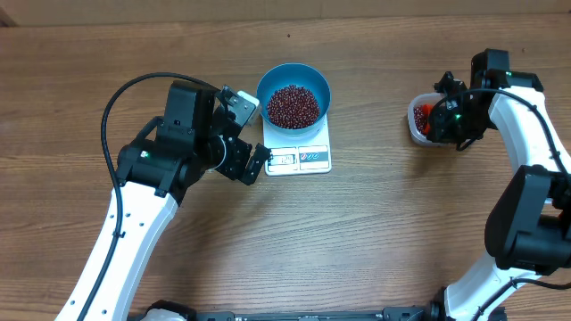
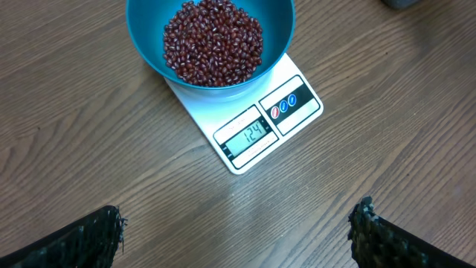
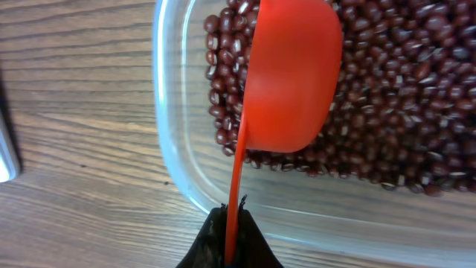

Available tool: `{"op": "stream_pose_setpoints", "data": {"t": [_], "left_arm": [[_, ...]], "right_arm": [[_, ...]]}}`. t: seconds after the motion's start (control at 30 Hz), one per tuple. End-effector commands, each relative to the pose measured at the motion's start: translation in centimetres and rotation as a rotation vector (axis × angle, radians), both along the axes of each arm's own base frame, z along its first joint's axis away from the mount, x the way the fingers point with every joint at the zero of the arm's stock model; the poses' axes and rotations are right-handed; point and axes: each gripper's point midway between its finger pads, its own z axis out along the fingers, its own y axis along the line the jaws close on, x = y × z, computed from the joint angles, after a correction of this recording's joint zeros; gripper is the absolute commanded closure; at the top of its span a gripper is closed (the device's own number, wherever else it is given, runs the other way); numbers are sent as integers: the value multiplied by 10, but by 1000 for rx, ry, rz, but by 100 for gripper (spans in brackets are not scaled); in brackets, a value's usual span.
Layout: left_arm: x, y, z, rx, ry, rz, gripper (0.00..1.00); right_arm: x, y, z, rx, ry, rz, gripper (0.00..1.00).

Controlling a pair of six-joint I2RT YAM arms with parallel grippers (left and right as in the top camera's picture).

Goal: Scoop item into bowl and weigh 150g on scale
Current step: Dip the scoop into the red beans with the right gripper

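L arm first: the left gripper [image 1: 252, 132] is hanging wide open at centre-left of the overhead view, fingers [image 2: 97, 234] spread to both lower corners of the wrist cam and holding nothing, gripping only air just left of the scale [image 2: 301, 112]. R side now: the right gripper [image 3: 230, 234] is pinching tight on the thin handle of a red scoop [image 3: 290, 74]. The handle is running straight up from bottom centre of the frame, and the scoop's cup is hovering over the clear tub [image 3: 169, 149] of beans at far right of the overhead.

The display [image 2: 254, 134] is reading 124. Beside it sit small red and blue oval buttons [image 2: 286, 104]; the marks on them are too small to read.

The blue bowl [image 2: 141, 33] is sitting on the scale's far end, a heap of beans [image 2: 214, 41] inside. From overhead, the scale's long axis is running top-to-bottom, display edge at the bottom. On the wrist cam it's lying diagonal, display corner pointing lower right on the wood table [image 1: 357, 241].
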Motion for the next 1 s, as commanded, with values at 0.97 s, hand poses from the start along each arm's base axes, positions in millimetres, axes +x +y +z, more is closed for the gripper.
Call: {"op": "stream_pose_setpoints", "data": {"t": [0.97], "left_arm": [[2,0,-1,-8,6,10,1]], "right_arm": [[-17,-27,72,687,-169,-125,96]]}}
